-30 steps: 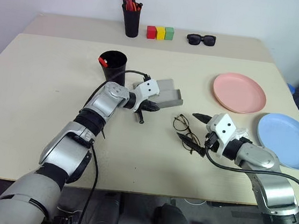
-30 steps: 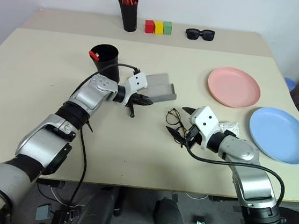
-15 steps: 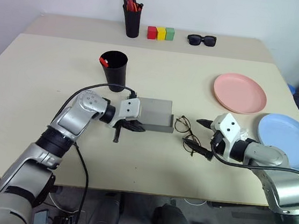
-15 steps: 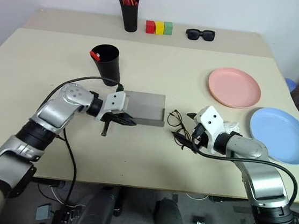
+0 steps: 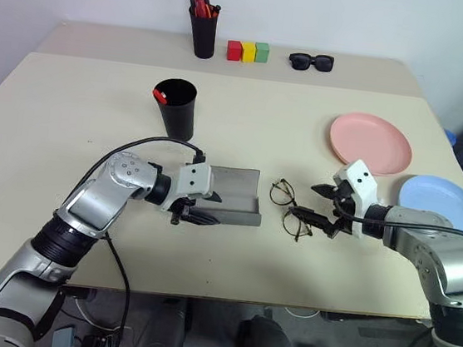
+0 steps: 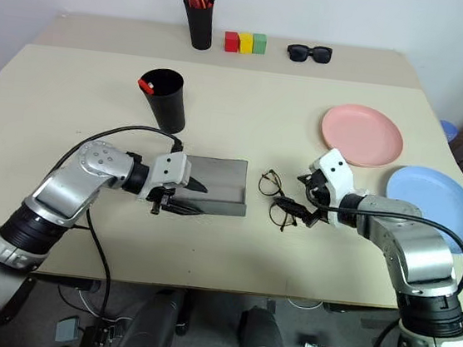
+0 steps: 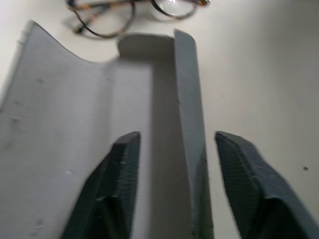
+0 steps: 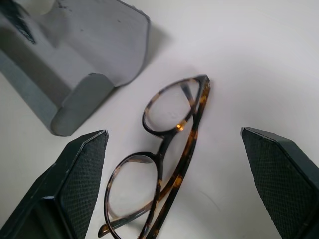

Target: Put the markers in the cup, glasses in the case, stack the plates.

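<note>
My left pincer (image 7: 172,184) is spread loose astride the open case's (image 5: 233,192) front wall; my right pincer (image 8: 182,191) gapes wide around the glasses (image 8: 164,159).

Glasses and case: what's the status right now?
Right gripper open, straddling the glasses on the table. Left gripper open at the open case. Nothing in the way.

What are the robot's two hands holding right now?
Nothing. The left gripper stands open astride the front wall of the open grey hard-shell glasses case. The right gripper is open around the thin tortoiseshell-rimmed glasses.
</note>
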Robot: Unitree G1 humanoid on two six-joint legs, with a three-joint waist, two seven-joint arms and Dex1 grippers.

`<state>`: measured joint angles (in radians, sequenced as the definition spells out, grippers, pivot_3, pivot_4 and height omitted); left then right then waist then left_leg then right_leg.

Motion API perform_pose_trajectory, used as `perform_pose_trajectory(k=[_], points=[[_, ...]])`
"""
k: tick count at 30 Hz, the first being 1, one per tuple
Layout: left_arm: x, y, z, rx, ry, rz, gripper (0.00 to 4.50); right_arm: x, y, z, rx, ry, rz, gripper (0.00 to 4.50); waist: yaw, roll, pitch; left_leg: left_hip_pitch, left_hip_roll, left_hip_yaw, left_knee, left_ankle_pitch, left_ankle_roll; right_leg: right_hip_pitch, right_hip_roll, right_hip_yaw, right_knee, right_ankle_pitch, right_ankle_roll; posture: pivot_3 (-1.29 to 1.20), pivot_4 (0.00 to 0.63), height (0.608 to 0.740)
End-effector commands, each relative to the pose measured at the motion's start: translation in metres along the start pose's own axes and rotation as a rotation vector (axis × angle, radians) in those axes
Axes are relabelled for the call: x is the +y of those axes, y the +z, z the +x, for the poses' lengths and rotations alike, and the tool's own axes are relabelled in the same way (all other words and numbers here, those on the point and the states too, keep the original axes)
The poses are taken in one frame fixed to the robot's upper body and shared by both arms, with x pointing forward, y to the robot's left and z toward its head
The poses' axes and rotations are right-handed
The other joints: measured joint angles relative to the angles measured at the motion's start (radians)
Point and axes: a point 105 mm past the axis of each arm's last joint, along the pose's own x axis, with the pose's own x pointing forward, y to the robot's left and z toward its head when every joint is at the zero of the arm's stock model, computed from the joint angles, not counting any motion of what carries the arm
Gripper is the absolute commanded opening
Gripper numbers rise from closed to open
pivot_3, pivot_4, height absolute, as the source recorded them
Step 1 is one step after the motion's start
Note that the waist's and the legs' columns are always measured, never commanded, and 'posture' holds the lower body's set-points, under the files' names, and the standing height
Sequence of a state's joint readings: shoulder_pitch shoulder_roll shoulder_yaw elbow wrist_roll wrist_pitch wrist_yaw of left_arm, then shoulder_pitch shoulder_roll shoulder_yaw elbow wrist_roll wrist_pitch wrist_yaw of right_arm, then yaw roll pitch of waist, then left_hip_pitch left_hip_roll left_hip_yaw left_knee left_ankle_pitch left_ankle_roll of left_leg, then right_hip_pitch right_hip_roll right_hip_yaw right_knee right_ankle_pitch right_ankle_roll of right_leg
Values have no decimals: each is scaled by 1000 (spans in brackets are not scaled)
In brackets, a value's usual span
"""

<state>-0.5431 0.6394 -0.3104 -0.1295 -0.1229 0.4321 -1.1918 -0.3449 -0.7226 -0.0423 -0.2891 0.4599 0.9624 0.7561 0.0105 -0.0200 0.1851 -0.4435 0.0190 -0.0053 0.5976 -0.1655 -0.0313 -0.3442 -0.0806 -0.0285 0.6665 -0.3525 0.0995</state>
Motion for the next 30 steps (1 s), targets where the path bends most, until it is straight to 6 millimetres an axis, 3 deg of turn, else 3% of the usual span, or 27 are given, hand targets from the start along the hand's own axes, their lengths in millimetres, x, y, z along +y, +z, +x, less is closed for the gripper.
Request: perform_pose_trajectory(k=[1,5,13,17,23,30], points=[[7,12,-15,-59,85,41,2383,-1,9,1,-9,3,39,4368,-2,0,0,0,0,0,0,0,0,0,0,0,0,0,0,0,150,740],[1,8,-32,-85,166,16,2383,0,3,6,39,14,64,4368,-7,1,0,0,0,0,0,0,0,-1,0,0,0,0,0,0,150,740],[-28,-2,-48,-96,197,-67,2383,0,-2,14,73,23,121,4368,-4,1,0,0,0,1,0,0,0,0,-1,1,0,0,0,0,150,740],[-39,-9,-51,-76,207,-94,2424,-1,-2,16,80,21,140,3117,-4,1,0,0,1,1,0,0,0,-1,-1,1,0,0,0,0,150,740],[-47,-11,-52,-91,240,-141,2424,-3,-1,15,86,20,158,10,-1,2,0,0,1,1,0,-1,1,-1,-1,1,0,0,0,0,150,740],[-43,-13,-57,-111,301,-180,2424,-3,8,11,84,-4,77,10,0,2,0,1,2,1,0,-1,1,1,-1,2,-1,0,-2,0,150,740]])
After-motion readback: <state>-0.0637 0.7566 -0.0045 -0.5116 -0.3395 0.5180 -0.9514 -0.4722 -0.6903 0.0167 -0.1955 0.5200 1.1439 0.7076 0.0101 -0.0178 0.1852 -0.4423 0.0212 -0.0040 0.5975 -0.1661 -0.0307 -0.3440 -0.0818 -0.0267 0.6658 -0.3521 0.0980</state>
